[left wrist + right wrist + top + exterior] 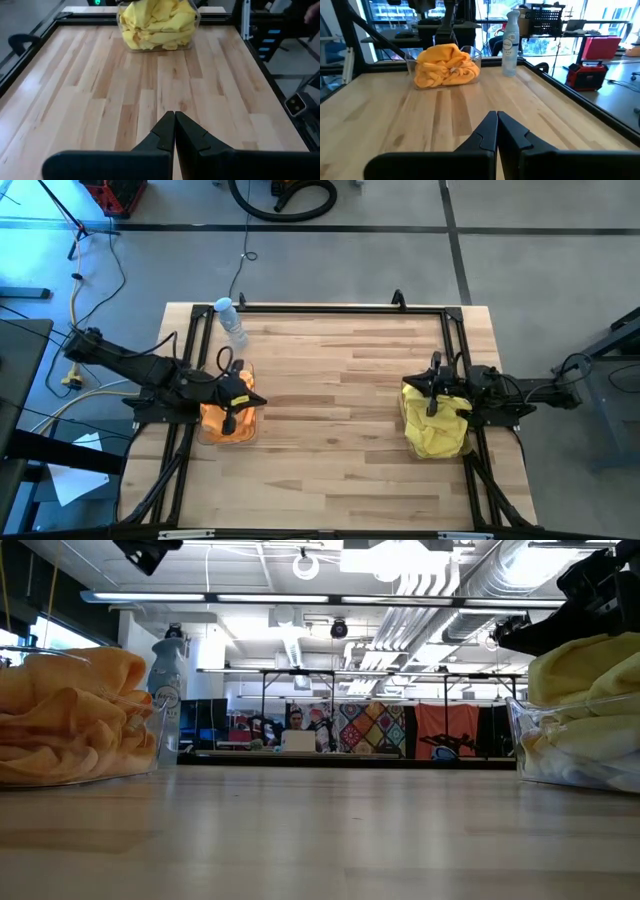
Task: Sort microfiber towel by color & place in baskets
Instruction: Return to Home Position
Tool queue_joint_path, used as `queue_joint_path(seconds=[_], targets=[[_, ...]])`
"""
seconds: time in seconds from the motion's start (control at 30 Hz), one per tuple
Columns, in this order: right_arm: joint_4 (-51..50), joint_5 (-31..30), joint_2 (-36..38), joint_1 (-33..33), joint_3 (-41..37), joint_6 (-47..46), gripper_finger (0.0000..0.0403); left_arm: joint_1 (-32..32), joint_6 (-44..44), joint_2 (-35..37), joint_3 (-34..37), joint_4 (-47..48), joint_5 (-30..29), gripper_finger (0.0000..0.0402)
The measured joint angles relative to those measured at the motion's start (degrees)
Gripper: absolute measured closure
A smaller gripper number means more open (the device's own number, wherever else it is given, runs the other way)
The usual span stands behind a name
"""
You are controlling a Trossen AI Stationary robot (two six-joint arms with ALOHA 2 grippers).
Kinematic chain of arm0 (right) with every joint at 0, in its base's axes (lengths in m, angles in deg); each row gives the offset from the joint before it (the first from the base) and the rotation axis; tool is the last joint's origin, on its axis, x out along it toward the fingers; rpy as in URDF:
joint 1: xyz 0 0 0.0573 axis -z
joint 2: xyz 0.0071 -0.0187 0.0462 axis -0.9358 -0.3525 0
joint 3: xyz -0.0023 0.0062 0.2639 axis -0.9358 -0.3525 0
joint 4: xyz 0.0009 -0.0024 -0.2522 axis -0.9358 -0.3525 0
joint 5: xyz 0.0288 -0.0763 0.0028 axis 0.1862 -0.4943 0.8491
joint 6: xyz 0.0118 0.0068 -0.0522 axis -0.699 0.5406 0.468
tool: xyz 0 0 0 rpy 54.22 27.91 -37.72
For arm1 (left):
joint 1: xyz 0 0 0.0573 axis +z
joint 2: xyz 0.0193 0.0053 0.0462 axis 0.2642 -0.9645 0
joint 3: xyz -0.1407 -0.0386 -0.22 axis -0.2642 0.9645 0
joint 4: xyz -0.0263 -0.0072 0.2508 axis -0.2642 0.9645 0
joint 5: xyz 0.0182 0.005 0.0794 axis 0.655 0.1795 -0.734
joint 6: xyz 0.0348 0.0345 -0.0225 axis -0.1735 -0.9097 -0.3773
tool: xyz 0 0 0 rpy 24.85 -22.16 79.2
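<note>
While the left arm reaches in from the table's (340,395) left side, the left gripper (234,396) hangs above the left basket (475,57). Its two fingers are pressed together with nothing between them, and they aim across the bare wood toward the right. Orange towels (446,66) fill that clear bin in a crumpled heap that rises above its rim. Just beyond the bin's far side, near the table's far-left corner, a spray bottle (231,320) stands upright, apart from the cloth. The middle of the table carries only wood grain. On the right side, the right basket (195,22) holds yellow towels (157,25) piled higher than its walls. The right gripper (437,385) sits over the far part of this bin, reaching in from the right. Its fingers are likewise clenched flat against each other on nothing and aim toward the left.
</note>
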Motion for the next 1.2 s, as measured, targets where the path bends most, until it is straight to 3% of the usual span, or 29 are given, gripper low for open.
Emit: queue_joint_path(seconds=[0.17,0.3,0.53,0.97,1.2], targets=[[0.0,-0.3,0.0,0.0,0.0,-0.1,0.0403,-1.4,-3.8,2.7,3.0,-6.1,-1.5,0.0401],[0.0,-0.3,0.0,0.0,0.0,-0.1,0.0403,-1.4,-5.5,7.7,13.1,-18.5,-1.3,0.0401],[0.0,-0.3,0.0,0.0,0.0,-0.1,0.0403,0.6,-10.1,20.6,27.3,-32.0,-0.3,0.0401],[0.0,-0.3,0.0,0.0,0.0,-0.1,0.0402,4.8,-15.4,47.4,40.2,-32.0,7.7,0.0401],[-0.1,-0.3,-0.1,0.0,0.0,-0.1,0.0402,6.3,-14.5,47.5,43.3,-31.0,15.6,0.0401]])
